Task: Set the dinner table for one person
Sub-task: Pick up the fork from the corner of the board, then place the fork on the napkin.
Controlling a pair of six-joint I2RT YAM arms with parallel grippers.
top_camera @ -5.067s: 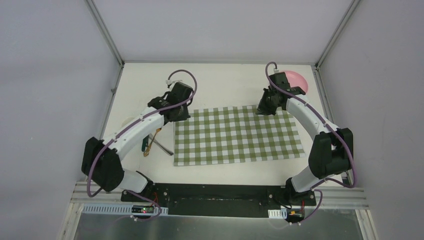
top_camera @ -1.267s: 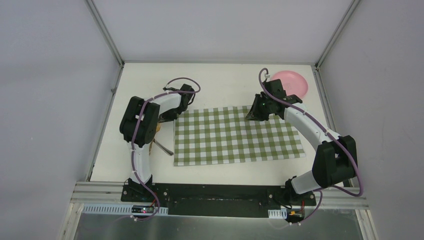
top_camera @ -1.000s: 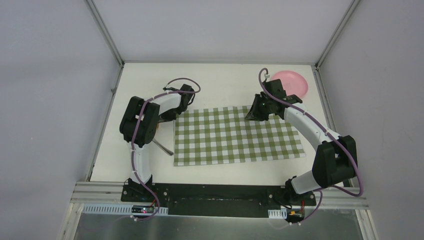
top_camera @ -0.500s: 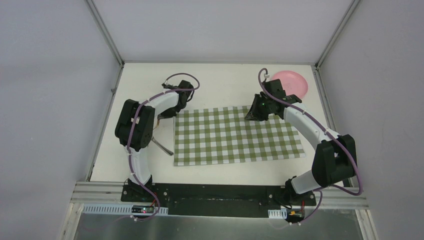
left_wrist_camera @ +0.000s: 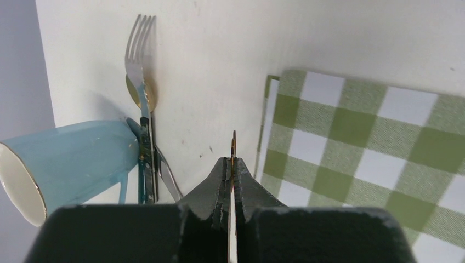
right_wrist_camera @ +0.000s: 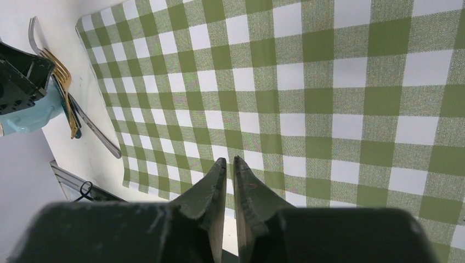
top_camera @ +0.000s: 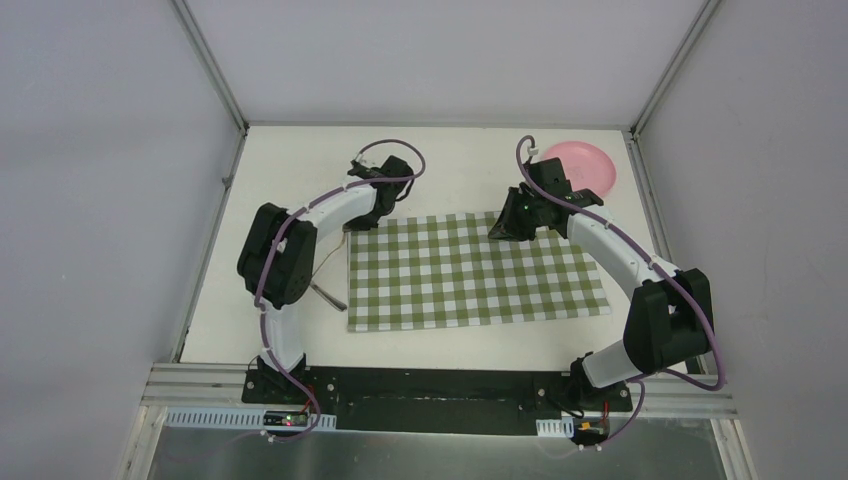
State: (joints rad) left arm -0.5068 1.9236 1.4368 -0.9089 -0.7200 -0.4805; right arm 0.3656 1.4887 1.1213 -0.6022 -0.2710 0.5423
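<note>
Top external view is showing the bench point(top_camera: 450, 165) lying under everything: plain white matte top w/ aluminium rails, spreading past the checked cloth point(top_camera: 470, 275) on every side, widest beyond the cloth's left edge. Cloth's long axis is running left-right. L gripper point(left_wrist_camera: 231, 164) is hanging over bare bench just off the cloth's left edge, nr its far-left corner, fingers pressed closed. A thin brownish sliver is poking out at the seam, can't tell what. R gripper point(right_wrist_camera: 228, 164) is hovering over the cloth's far edge, barely ajar, nothing showing in the slit. Left of the cloth, cutlery point(left_wrist_camera: 143, 148) is lying roughly parallel to that edge, tines pointing far, beside a blue mug point(left_wrist_camera: 71, 164) standing upright; L arm is sitting nearer. Pink plate point(top_camera: 582, 163) is sitting off the cloth's far-right corner, so R arm is probably better placed for it.
</note>
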